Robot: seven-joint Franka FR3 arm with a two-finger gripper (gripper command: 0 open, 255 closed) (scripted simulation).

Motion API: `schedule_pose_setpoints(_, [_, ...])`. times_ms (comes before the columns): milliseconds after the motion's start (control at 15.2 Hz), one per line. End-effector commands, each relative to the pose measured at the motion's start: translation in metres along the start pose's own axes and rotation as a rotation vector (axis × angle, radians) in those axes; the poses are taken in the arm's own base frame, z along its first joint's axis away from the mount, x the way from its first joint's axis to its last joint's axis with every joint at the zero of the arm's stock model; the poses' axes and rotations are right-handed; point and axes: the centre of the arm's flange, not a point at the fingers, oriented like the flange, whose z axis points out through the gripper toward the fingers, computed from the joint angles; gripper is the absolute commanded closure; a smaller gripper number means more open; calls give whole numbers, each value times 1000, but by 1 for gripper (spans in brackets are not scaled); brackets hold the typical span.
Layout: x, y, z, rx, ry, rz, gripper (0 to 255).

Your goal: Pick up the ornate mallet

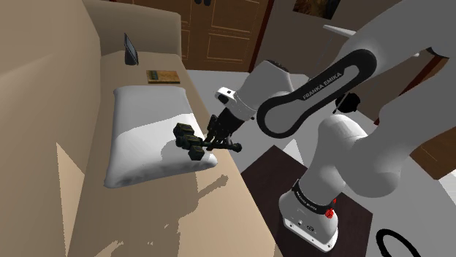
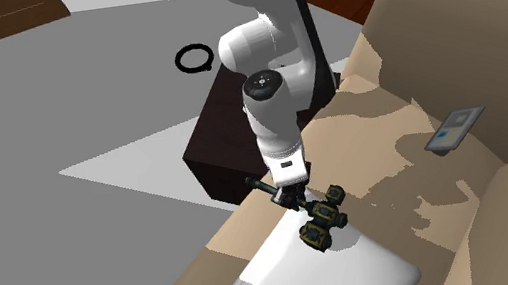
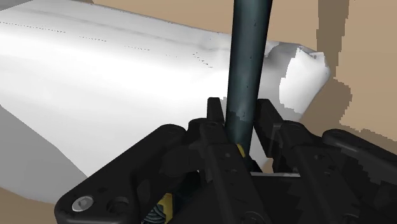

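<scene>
My arm (image 1: 351, 146) is white w/ rounded shells, dark joints & 1 black band (image 1: 314, 91) lettered FRANKA EMIKA. My gripper (image 3: 239, 111): all black, 2 blocky fingers (image 3: 214, 124), 1 silver screw (image 3: 81, 203). Base (image 1: 310, 215) carries 1 red dot (image 1: 330, 213).

The white arm (image 2: 271, 114) bends down to the tan sofa (image 2: 381, 125) — the gripper (image 2: 294, 198) has its jaws closed on the ornate mallet (image 2: 321, 220), at its thin handle. The mallet's head is over a white cushion (image 2: 340, 274), at its corner.
</scene>
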Motion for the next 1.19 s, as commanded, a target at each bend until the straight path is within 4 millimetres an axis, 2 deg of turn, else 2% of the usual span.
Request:
schedule_pose_setpoints(0, [0, 0, 0, 0, 0, 0, 255])
schedule_pose_setpoints(990, [30, 12, -72, 0, 0, 0, 255])
schedule_pose_setpoints(1122, [30, 12, -73, 0, 0, 0, 255])
